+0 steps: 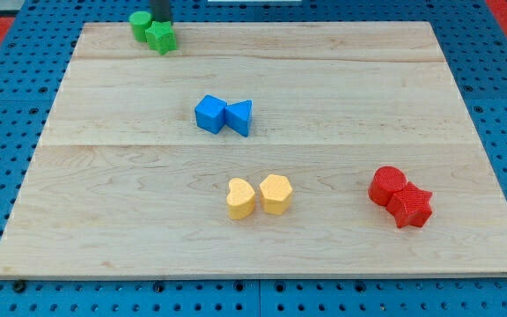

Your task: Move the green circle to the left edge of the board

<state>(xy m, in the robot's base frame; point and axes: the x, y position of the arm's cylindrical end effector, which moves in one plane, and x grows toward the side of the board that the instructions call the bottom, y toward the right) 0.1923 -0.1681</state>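
The green circle (139, 24) sits at the view's top left of the wooden board (341, 97), touching a green star (161, 37) on its right. My tip (161, 20) is at the view's top edge, just right of the green circle and right behind the green star; only the rod's lower end shows.
A blue cube (209, 114) and a blue triangle (239, 116) touch near the middle. A yellow heart (240, 198) and a yellow hexagon (275, 194) lie lower middle. A red circle (386, 186) and a red star (409, 207) lie lower right.
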